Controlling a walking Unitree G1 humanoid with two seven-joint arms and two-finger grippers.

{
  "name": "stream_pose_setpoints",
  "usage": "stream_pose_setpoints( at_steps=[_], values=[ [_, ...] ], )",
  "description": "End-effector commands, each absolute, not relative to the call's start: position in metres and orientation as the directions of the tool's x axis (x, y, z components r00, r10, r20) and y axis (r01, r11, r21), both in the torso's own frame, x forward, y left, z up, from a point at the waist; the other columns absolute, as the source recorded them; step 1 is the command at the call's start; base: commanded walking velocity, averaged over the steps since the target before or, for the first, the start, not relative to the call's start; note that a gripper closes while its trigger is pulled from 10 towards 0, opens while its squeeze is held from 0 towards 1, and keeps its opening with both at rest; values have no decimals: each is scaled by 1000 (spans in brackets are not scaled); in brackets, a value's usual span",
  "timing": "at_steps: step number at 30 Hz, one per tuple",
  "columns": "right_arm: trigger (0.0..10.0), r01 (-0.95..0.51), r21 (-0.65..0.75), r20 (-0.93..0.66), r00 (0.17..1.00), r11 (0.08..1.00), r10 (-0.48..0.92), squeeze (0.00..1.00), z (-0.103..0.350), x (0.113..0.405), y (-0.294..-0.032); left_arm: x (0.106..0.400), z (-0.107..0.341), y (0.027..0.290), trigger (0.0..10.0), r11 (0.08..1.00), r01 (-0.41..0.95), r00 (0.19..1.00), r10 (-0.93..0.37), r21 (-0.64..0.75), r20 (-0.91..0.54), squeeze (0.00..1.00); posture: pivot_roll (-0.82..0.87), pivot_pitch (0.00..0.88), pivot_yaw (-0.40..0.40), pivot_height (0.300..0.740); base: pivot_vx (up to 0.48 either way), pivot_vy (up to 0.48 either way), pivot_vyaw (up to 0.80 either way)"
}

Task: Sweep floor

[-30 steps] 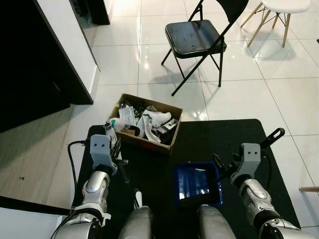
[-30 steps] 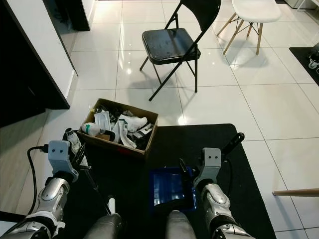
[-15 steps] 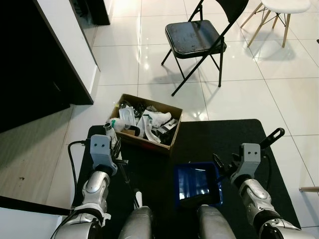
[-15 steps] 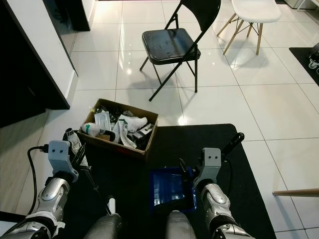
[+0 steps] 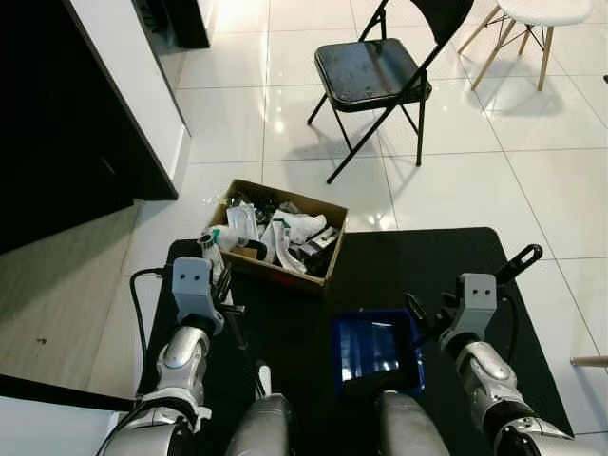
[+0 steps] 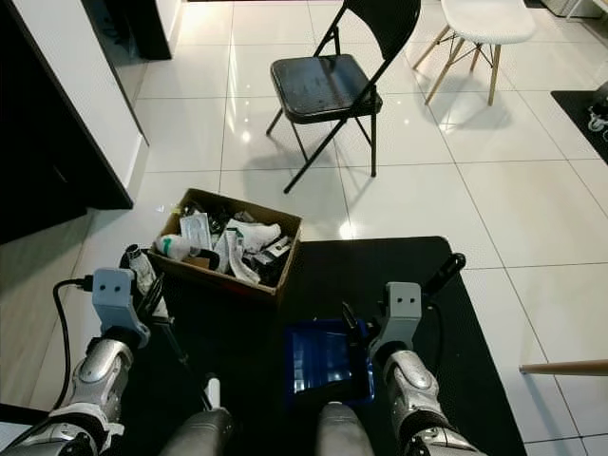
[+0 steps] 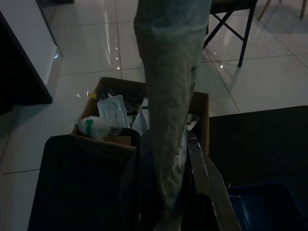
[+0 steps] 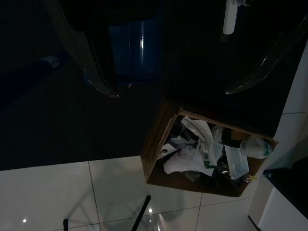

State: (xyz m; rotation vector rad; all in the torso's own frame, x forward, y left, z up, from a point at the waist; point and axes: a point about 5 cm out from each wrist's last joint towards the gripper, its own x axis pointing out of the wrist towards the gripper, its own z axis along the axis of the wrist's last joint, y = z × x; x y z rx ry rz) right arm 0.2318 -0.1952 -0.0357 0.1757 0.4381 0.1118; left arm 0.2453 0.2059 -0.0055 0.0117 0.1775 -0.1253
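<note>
While your left gripper (image 5: 226,306) clamps thick pale grey broom handle (image 6: 180,353), right gripper (image 5: 429,321) sits beside blue plastic dustpan (image 5: 375,350), grip unclear; trash-filled brown cardboard box (image 5: 278,234) ahead on black mat (image 5: 418,261).

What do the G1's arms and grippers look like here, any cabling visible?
Two silver metallic arms with rounded, jointed segments. Each ends in a boxy grey wrist block with two small dark dots on its face. The left gripper and right gripper have long black fingers. A black cable loops from the left wrist block.
</note>
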Motion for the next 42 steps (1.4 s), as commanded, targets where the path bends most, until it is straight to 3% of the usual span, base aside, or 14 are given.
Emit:
stream_pose_setpoints(
  at_steps=[1,35,42],
  values=[
    [10000,-53,201,-436,889,978,138,0,-40,227,-196,234,-19,202,9569,992,119,961,-126,-41,-245,0,24,41,-14,740,0,0,0],
    [10000,-48,207,-438,889,977,136,0,-41,226,-196,232,-21,201,10000,991,121,957,-132,-59,-257,0,31,32,-21,740,0,0,0],
    [10000,-48,208,-437,889,977,137,0,-40,227,-196,232,-21,203,10000,994,70,964,-90,-88,-249,0,29,43,-23,740,0,0,0]
  ],
)
